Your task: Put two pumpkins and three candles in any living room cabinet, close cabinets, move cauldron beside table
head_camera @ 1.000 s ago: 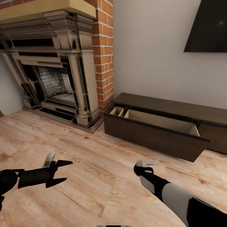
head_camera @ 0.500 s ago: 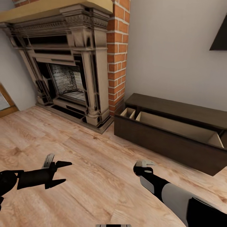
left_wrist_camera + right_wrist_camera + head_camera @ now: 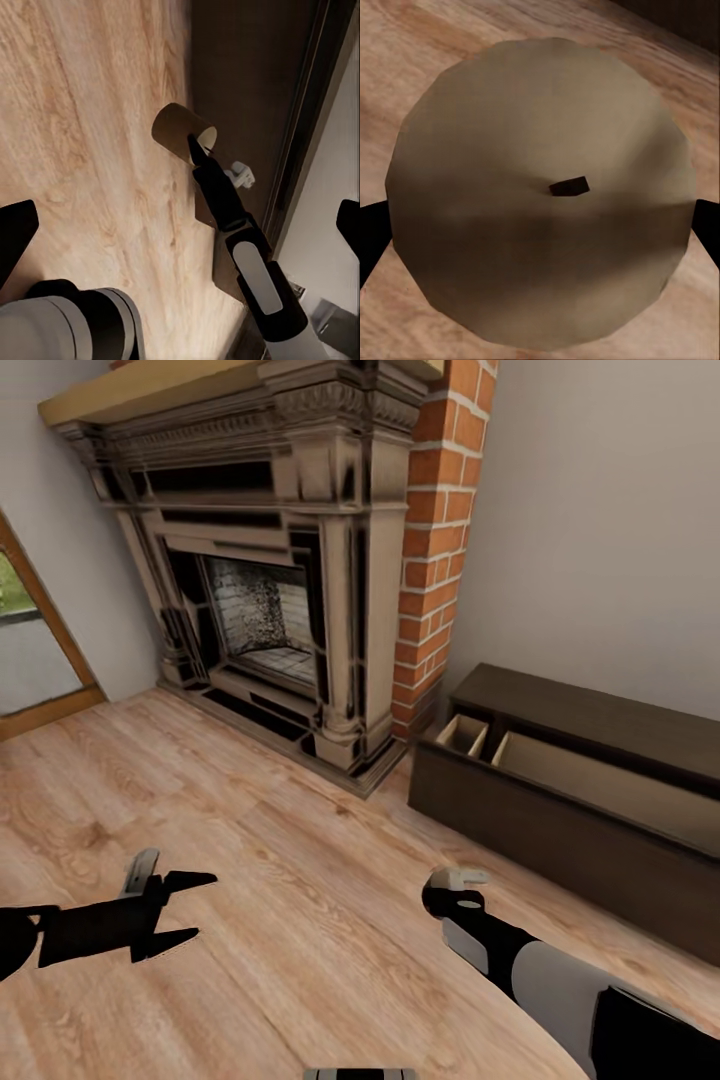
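A pale beige candle [image 3: 540, 187] with a small dark wick dot sits between the two dark fingers [image 3: 371, 240] of my right gripper [image 3: 540, 229], which is shut on it. The left wrist view shows the same candle [image 3: 178, 129] at the tip of my right gripper [image 3: 196, 146], held above the wood floor close to the dark brown cabinet [image 3: 240, 60]. In the head view my right gripper [image 3: 455, 885] hangs low in front of the cabinet [image 3: 560, 840], whose drawer stands pulled out with pale compartments. My left gripper [image 3: 190, 905] is open and empty over the floor.
An ornate fireplace [image 3: 270, 580] with a brick column [image 3: 435, 540] stands left of the cabinet. A glass door with a wooden frame [image 3: 40, 650] is at the far left. Wood floor [image 3: 300, 920] stretches between me and the cabinet.
The whole head view has swung left, so the fireplace and cabinet sit further right and the wall screen has left the frame. Both arms keep their pose.
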